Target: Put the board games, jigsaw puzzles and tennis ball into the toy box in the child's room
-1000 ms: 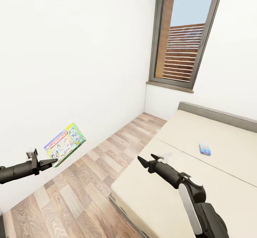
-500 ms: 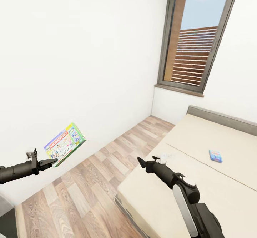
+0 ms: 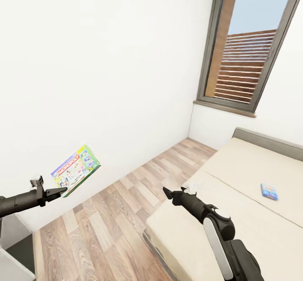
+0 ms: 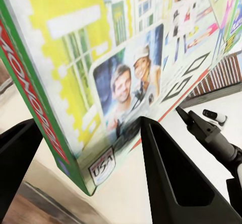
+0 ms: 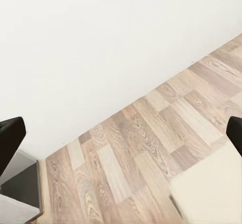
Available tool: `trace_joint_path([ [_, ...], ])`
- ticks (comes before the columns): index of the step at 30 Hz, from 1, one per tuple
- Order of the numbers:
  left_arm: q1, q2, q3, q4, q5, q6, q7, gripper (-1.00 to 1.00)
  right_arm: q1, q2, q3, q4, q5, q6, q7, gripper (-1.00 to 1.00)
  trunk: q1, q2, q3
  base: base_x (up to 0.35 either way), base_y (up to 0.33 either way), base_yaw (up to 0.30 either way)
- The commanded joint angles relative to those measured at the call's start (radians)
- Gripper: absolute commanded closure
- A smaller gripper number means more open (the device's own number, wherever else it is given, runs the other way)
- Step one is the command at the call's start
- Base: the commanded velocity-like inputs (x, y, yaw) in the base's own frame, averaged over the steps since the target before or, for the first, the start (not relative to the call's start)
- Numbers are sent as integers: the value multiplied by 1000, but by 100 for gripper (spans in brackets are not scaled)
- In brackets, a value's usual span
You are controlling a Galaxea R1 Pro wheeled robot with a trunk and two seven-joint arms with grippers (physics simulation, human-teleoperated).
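Observation:
My left gripper (image 3: pixel 63 192) is shut on the lower edge of a colourful Monopoly board game (image 3: pixel 76 169), held tilted in the air at the left of the head view. Close up in the left wrist view, the same board game (image 4: pixel 116 68) sits between the two dark fingers (image 4: pixel 171 178). A second small blue board game (image 3: pixel 269 191) lies flat on the cream bed (image 3: pixel 248 213) at the right. My right gripper (image 3: pixel 174 192) is open and empty, hovering over the bed's near corner. The table, toy box, puzzles and tennis ball are out of view.
A white wall runs along the left. Wood-plank floor (image 3: pixel 122 213) lies between wall and bed. A dark-framed window (image 3: pixel 252 49) stands at the back right. The corner of a pale piece of furniture (image 3: pixel 10 247) shows at the lower left.
The view has swung left: window, bed and blue game slid rightward in the picture, and furniture came in at lower left. Both arms keep their pose, the left still holding the Monopoly box.

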Motion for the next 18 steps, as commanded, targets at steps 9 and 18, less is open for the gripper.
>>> trace_joint_path([
  [9, -1, -1, 0, 0, 0, 9, -4, 100, 0, 80, 19, 3, 7, 13, -300, -100, 0, -2, -8, 0, 0, 265],
  [18, -1, 6, 0, 0, -1, 8, -4, 100, 1, 100, 132, 3, 3, 3, -665, -100, 0, -2, -19, 0, 0, 190],
])
